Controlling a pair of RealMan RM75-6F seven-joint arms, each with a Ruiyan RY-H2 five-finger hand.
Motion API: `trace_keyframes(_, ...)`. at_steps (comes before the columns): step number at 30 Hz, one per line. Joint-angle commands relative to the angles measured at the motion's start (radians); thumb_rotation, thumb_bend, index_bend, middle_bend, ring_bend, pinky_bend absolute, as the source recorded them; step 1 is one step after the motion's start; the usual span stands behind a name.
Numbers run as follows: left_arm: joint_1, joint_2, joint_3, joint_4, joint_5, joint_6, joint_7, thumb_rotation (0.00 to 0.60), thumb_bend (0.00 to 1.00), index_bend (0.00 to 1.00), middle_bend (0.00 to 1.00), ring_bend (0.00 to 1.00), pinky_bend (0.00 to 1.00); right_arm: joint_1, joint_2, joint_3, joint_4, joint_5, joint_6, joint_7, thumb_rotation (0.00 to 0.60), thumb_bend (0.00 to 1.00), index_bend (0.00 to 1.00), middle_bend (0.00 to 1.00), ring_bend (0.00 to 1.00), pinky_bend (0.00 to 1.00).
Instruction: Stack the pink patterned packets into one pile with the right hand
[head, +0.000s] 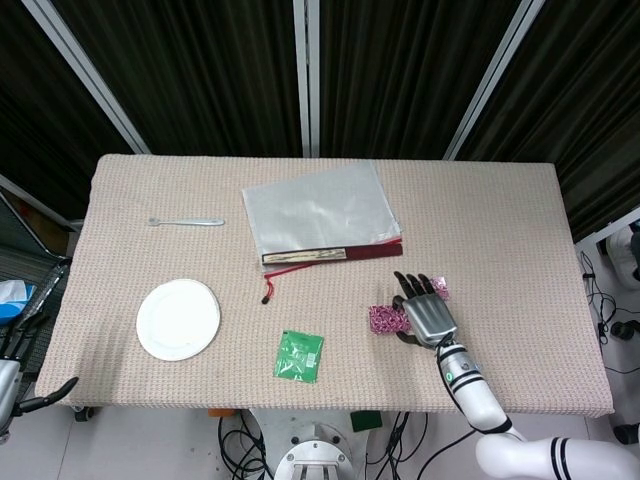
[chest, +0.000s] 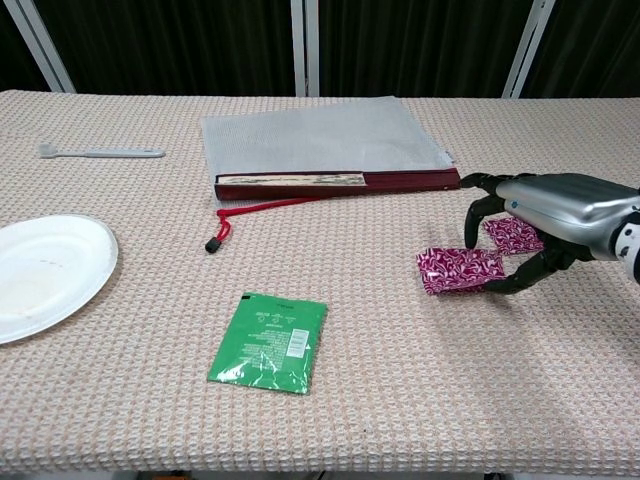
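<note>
My right hand (head: 428, 318) (chest: 550, 205) hovers low over the right-centre of the table, pinching a pink patterned packet (chest: 458, 268) between thumb and fingers. That packet sits right at the spot of the left-lying pink packet (head: 385, 320), and I cannot tell the two apart in the chest view. Another pink packet (chest: 512, 234) (head: 440, 291) lies flat just behind the hand, partly hidden by the fingers. My left hand (head: 15, 385) hangs above table height, just off the table's left front corner, fingers apart and holding nothing.
A green sachet (chest: 268, 343) lies at front centre, and a white paper plate (chest: 45, 275) at the left. A clear mesh pouch (chest: 320, 135) with a red edge and cord rests at the back centre. A white utensil (chest: 100, 152) lies at the back left.
</note>
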Motion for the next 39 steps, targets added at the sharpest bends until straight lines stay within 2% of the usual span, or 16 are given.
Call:
trace_keyframes(1,0.001,-0.001,0.000,0.008,0.000,0.003,-0.010,0.159,0.09,0.09,0.07,0.01,0.18,0.009,-0.023,0.010,-0.014,0.027,0.017,-0.016,0.583,0.54,0.46,0.00,0.00,0.00)
trace_keyframes(13,0.008,-0.009,0.000,0.034,-0.007,0.006,-0.034,0.155,0.09,0.09,0.07,0.01,0.18,0.040,-0.061,0.011,0.000,0.101,0.049,-0.075,0.582,0.54,0.45,0.00,0.00,0.00)
trace_keyframes(26,0.011,-0.011,0.000,0.040,-0.009,0.006,-0.037,0.156,0.09,0.09,0.07,0.01,0.18,0.062,-0.070,0.008,0.024,0.131,0.051,-0.078,0.581,0.54,0.43,0.00,0.00,0.00)
trace_keyframes(39,0.012,-0.010,-0.001,0.033,-0.008,0.007,-0.026,0.160,0.09,0.09,0.07,0.01,0.18,0.076,-0.062,-0.003,0.015,0.161,0.050,-0.080,0.582,0.48,0.37,0.00,0.00,0.00)
